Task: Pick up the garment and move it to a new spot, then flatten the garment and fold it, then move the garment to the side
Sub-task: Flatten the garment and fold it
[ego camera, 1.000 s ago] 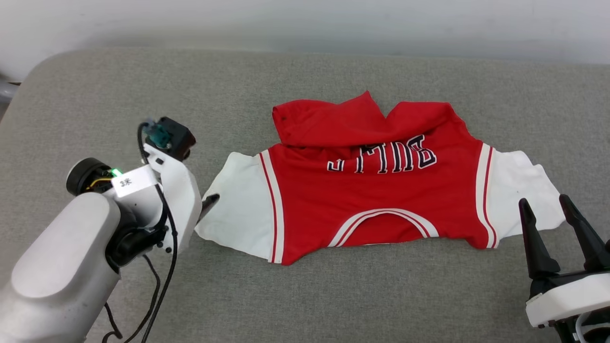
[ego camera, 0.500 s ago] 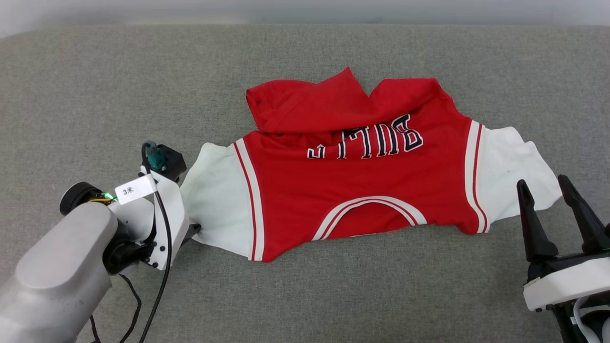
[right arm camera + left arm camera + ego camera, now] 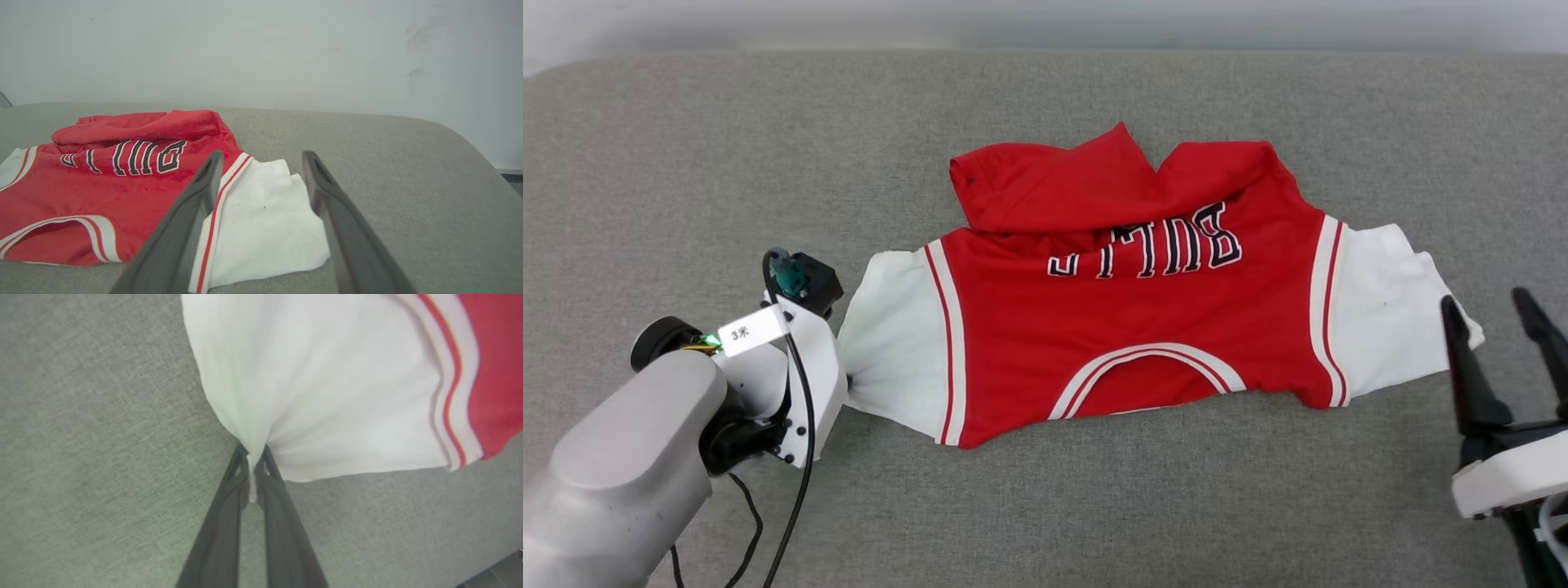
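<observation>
Clearly the lift is half prepared. In the head view the red jersey T-shirt (image 3: 1127,327) lies mid-way across the grey padded surface (image 3: 1045,506), collar toward the near edge, its hem doubled over the "BULLS" print on the far side. The white left sleeve (image 3: 890,359) draws to a point at the left arm's wrist. The right pincer (image 3: 1483,298) stands released just beside the white right sleeve (image 3: 1380,327).

From the left wrist, the left pincer (image 3: 250,457) is clenched on that sleeve's outer edge, and cloth fans out from its tips. The bite looks shallow, so a slow lift would suit.

From the right wrist, the spread fingers frame the right sleeve's outer corner; I cannot tell whether they touch it. A matching grip there, taking both layers, should let the jersey rise level.

Bare padding lies along the near edge and toward the left corner. The rounded right corner and the far wall leave less room.
</observation>
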Motion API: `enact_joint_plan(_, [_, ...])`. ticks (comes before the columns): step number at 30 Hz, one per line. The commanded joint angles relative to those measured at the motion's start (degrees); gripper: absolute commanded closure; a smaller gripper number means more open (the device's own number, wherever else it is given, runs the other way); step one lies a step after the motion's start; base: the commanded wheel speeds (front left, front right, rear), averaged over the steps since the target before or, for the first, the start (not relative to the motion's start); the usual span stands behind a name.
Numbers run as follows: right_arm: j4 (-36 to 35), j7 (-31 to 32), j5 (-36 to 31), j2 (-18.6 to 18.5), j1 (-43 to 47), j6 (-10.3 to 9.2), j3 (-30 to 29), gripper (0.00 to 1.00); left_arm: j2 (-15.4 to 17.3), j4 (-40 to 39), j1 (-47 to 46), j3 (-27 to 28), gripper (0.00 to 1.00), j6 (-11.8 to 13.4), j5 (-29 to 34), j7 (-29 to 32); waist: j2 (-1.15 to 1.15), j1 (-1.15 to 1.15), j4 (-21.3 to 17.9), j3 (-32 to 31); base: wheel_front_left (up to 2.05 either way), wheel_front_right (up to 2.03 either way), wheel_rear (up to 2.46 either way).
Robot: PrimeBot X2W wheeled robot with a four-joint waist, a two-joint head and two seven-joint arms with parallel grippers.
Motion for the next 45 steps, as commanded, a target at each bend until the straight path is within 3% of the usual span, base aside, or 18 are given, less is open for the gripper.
enact_joint_plan(1, [-0.4, 0.8, 0.2, -1.2, -0.8, -0.06, -0.8, 0.00, 0.8, 0.7, 0.4, 0.0, 1.00, 0.2, 0.4, -2.3, 0.00, 0.00, 0.6, -1.0, 0.00, 0.00, 0.00])
enact_joint_plan(8, [-2.1, 5.1, 1.3, -6.5, -1.3, -0.07, -3.1, 0.00, 2.9, 0.2, -1.1, 2.7, 1.00, 0.3, 1.2, -10.1, 0.00, 0.00, 1.8, -2.8, 0.00, 0.00, 0.00])
enact_joint_plan(11, [-2.8, 9.1, 2.2, -10.4, -2.0, -0.06, -2.7, 0.00, 3.9, -0.6, -0.6, 3.9, 1.00, 0.8, 1.1, -13.0, 0.00, 0.00, 2.3, -3.4, 0.00, 0.00, 0.00])
enact_joint_plan(15, [-3.7, 17.3, 5.7, -16.7, -3.4, -0.07, 0.2, 0.00, 5.0, -2.5, 0.5, 5.1, 1.00, 1.8, 1.1, -16.0, 0.00, 0.00, 2.6, -3.9, 0.00, 0.00, 0.00])
enact_joint_plan(21, [-3.5, 34.9, 15.9, -26.7, -5.7, -0.06, 8.7, 0.00, 5.9, -6.2, 1.3, 5.6, 1.00, 3.1, 2.2, -18.6, 0.00, 0.00, 3.4, -3.9, 0.00, 0.00, 0.00])
enact_joint_plan(25, [-1.9, 44.4, 21.0, -30.9, -8.4, -0.07, 12.9, 0.00, 5.4, -8.5, 1.1, 5.4, 1.00, 3.8, 2.9, -19.2, 0.00, 0.00, 4.2, -3.1, 0.00, 0.00, 0.00])
enact_joint_plan(32, [5.9, 50.6, 23.7, -31.9, -14.2, -0.07, 18.8, 0.00, 3.8, -10.9, -0.8, 5.0, 1.00, 4.5, 4.1, -20.3, 0.00, 0.00, 6.4, 0.0, 0.00, 0.00, 0.00])
enact_joint_plan(36, [14.3, 49.0, 24.8, -29.3, -17.4, -0.06, 22.9, 0.00, 2.3, -11.2, -2.0, 4.6, 1.00, 4.4, 5.2, -21.6, 0.00, 0.00, 7.8, 2.3, 0.00, 0.00, 0.00])
enact_joint_plan(45, [23.3, 47.1, 27.4, -26.6, -16.4, 0.11, 34.4, 0.00, 1.3, -10.1, -2.4, 4.1, 1.00, 4.0, 5.2, -22.6, 0.00, 0.00, 8.3, 3.3, 0.00, 0.00, 0.00])
